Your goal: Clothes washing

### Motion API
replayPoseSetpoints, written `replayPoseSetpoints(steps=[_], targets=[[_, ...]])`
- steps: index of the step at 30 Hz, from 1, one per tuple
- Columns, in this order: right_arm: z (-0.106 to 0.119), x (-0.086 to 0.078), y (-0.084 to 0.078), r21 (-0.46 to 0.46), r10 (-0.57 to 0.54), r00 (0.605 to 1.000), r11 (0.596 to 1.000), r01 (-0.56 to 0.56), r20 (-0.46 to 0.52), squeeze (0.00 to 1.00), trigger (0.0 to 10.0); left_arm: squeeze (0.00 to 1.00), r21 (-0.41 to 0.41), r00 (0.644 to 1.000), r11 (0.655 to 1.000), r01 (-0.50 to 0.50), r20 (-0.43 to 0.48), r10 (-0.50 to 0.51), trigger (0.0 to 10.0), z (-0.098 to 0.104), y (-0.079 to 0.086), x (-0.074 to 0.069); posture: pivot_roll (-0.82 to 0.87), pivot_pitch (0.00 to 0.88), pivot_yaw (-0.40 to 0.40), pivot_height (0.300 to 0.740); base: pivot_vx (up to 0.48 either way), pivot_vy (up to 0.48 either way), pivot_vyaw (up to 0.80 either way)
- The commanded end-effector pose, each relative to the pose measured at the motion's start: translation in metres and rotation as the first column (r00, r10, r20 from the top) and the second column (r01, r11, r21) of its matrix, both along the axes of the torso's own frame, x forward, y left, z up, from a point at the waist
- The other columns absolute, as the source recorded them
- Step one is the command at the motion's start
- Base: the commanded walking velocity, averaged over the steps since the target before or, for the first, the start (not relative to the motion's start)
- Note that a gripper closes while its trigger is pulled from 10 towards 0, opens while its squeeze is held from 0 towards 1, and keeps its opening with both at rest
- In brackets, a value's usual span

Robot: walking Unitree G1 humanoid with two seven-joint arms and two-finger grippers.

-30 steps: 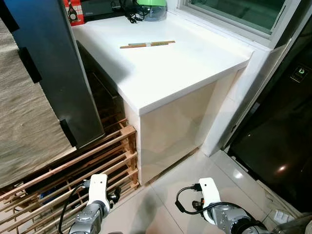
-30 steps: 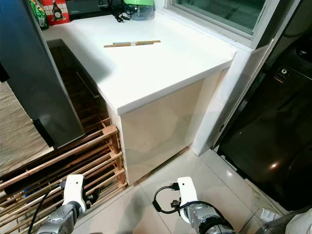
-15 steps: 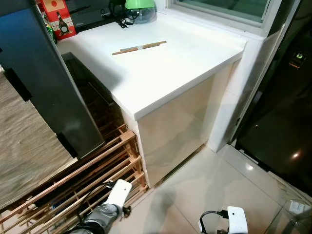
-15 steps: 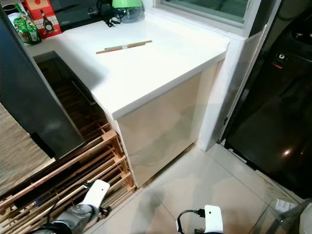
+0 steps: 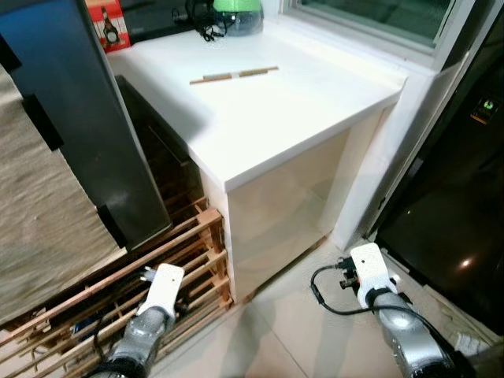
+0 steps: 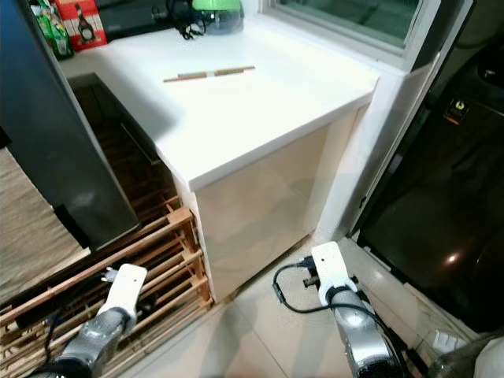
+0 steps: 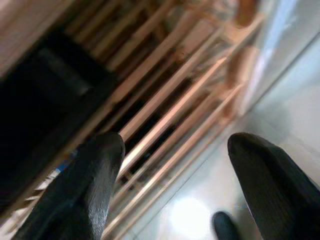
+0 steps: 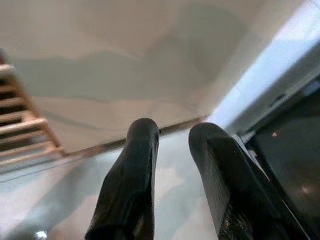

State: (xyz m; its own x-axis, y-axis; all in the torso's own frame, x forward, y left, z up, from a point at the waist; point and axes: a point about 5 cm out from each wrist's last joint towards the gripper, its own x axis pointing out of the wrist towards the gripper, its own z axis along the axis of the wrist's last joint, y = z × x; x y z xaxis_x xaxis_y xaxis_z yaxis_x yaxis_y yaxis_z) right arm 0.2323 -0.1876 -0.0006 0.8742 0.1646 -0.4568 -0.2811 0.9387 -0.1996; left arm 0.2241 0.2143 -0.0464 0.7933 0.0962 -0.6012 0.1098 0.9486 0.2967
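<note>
- Both arms are carried low, judged a walking posture; no clothes or washer can be identified; the dark glossy appliance (image 5: 449,213) at the right may be it.
- left gripper (image 7: 172,190): fingers spread wide, nothing held, over the wooden slatted rack (image 5: 118,291).
- right gripper (image 8: 172,150): fingers slightly parted, nothing held, near the white counter (image 5: 276,118).
- Counted: one pair of chopsticks (image 5: 234,75); one green-lidded jar (image 5: 237,12).
</note>
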Motion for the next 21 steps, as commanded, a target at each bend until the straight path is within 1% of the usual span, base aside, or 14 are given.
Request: replayPoseSetpoints(steps=[1,5,6,7,8,9,10,13,14,15,16,17,18,21], targets=[[0.013,0.001,-0.004,0.014,-0.002,0.999,1.000,0.001,0.034,0.00,10.0,0.00,0.046,0.997,0.999,-0.022,0.077,0.018,10.0,0.011,0.015,0.005,-0.09,0.000,0.006,0.740,0.000,0.000,0.00],[0.035,-0.014,-0.005,0.078,-0.053,0.995,0.996,0.047,0.081,0.00,10.0,0.00,0.037,0.982,0.998,-0.046,0.188,0.038,10.0,0.035,0.036,0.014,-0.10,0.000,0.038,0.740,0.000,0.000,0.00],[0.040,-0.017,-0.005,0.088,-0.065,0.994,0.994,0.057,0.090,0.00,10.0,0.00,0.034,0.976,0.998,-0.046,0.214,0.038,10.0,0.041,0.039,0.016,-0.10,0.000,0.041,0.740,0.000,0.000,0.00],[0.040,-0.017,-0.005,0.088,-0.065,0.994,0.994,0.057,0.090,0.00,10.0,0.00,0.034,0.976,0.998,-0.046,0.214,0.038,10.0,0.041,0.039,0.016,-0.10,0.000,0.041,0.740,0.000,0.000,0.00],[0.054,-0.023,-0.006,0.113,-0.111,0.986,0.989,0.097,0.122,0.00,10.0,0.00,-0.006,0.956,1.000,0.002,0.295,0.000,10.0,0.060,0.032,0.025,-0.11,0.000,0.062,0.740,0.000,0.000,0.00],[0.060,-0.025,-0.007,0.121,-0.126,0.983,0.986,0.110,0.133,0.00,10.0,0.00,-0.009,0.942,0.999,0.030,0.334,-0.026,10.0,0.070,0.028,0.028,-0.11,0.000,0.067,0.740,0.000,0.000,0.00],[0.060,-0.025,-0.007,0.121,-0.126,0.983,0.986,0.110,0.133,0.00,10.0,0.00,-0.009,0.942,0.999,0.030,0.334,-0.026,10.0,0.070,0.028,0.028,-0.11,0.000,0.067,0.740,0.000,0.000,0.00],[0.082,-0.031,-0.007,0.129,-0.162,0.970,0.982,0.140,0.180,0.00,10.0,0.00,-0.045,0.903,0.996,0.078,0.426,-0.051,10.0,0.100,0.014,0.035,-0.12,0.000,0.089,0.740,0.000,0.000,0.00],[0.101,-0.033,-0.009,0.154,-0.211,0.952,0.972,0.180,0.224,0.00,10.0,0.00,-0.091,0.871,0.990,0.105,0.488,-0.048,10.0,0.125,0.003,0.039,-0.12,0.000,0.099,0.740,0.000,0.000,0.00],[0.101,-0.033,-0.009,0.154,-0.211,0.952,0.972,0.180,0.224,0.00,10.0,0.00,-0.091,0.871,0.990,0.105,0.488,-0.048,10.0,0.125,0.003,0.039,-0.12,0.000,0.099,0.740,0.000,0.000,0.00],[0.109,-0.034,-0.010,0.173,-0.226,0.945,0.967,0.188,0.237,0.00,10.0,0.00,-0.105,0.855,0.988,0.112,0.517,-0.042,10.0,0.135,-0.001,0.041,-0.12,0.000,0.103,0.740,0.000,0.000,0.00],[0.109,-0.034,-0.010,0.173,-0.226,0.945,0.967,0.188,0.237,0.00,10.0,0.00,-0.105,0.855,0.988,0.112,0.517,-0.042,10.0,0.135,-0.001,0.041,-0.12,0.000,0.103,0.740,0.000,0.000,0.00],[0.128,-0.035,-0.011,0.223,-0.242,0.934,0.957,0.186,0.262,0.00,10.0,0.00,-0.118,0.821,0.979,0.167,0.567,-0.072,10.0,0.157,-0.014,0.045,-0.11,0.000,0.111,0.740,0.000,0.000,0.00],[0.145,-0.035,-0.011,0.249,-0.232,0.927,0.955,0.160,0.295,0.00,10.0,0.00,-0.137,0.795,0.949,0.285,0.587,-0.154,10.0,0.174,-0.034,0.046,-0.12,0.000,0.120,0.740,0.000,0.000,0.00]])
